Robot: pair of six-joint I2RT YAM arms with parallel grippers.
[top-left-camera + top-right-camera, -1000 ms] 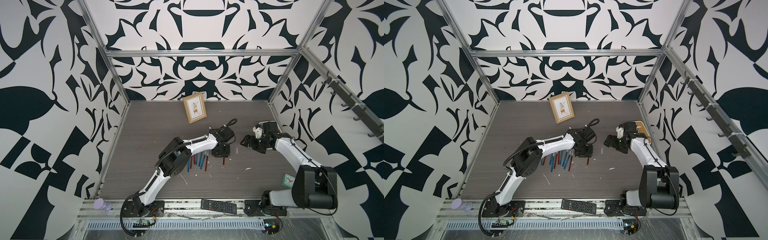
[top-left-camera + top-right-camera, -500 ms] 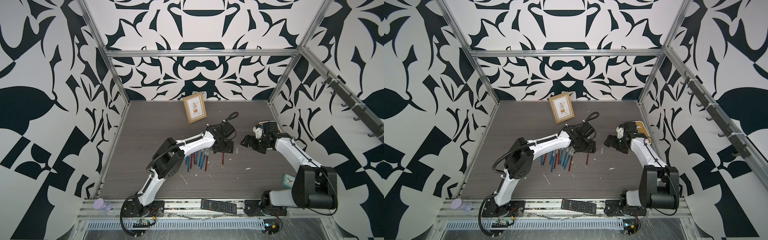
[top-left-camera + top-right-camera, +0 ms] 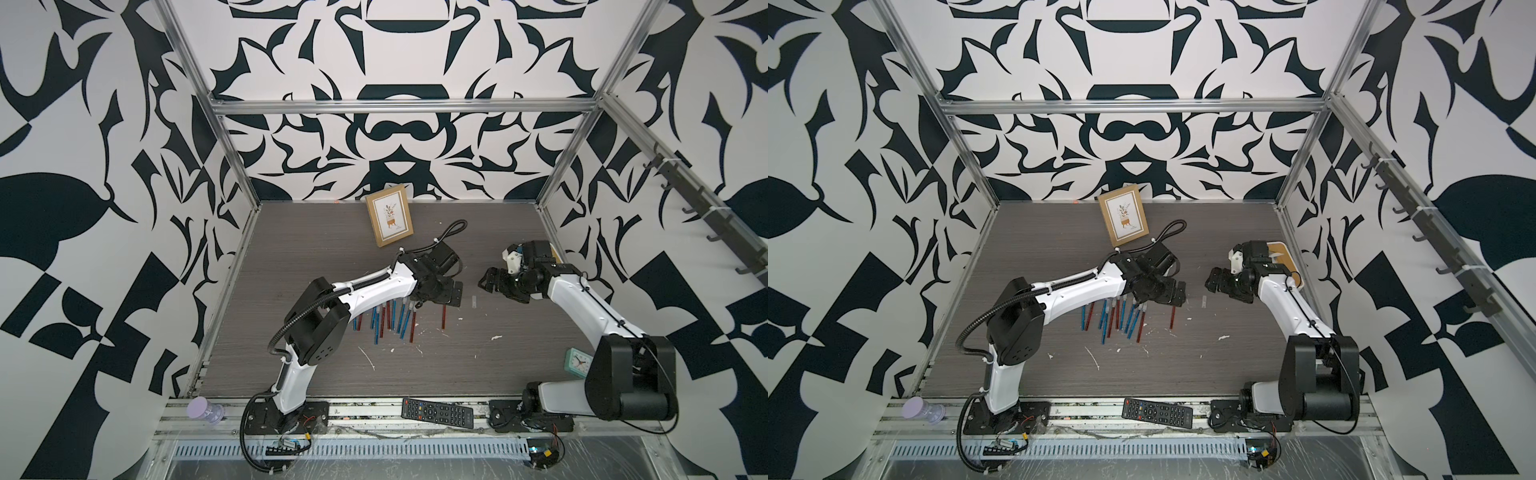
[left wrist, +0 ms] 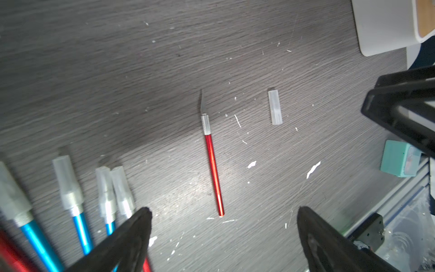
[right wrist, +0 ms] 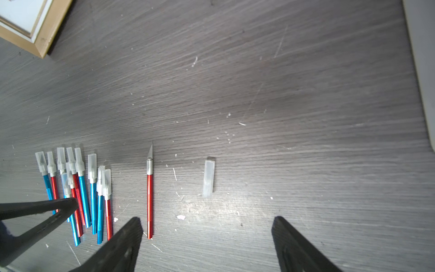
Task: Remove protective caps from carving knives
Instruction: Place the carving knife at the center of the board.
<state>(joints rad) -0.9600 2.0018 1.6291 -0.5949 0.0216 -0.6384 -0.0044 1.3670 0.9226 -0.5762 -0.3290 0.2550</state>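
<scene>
Black jaws wide apart on both arms, nothing held.
Over the uncapped red knife [image 4: 213, 174], which lies flat on the desk [image 4: 117, 70], the left jaws gape empty; the right jaws gape empty too. One loose cap [image 4: 275, 107] lies near that knife, not touching; the capped knives [image 5: 77, 188], blue and red, lie bunched on its other side.
</scene>
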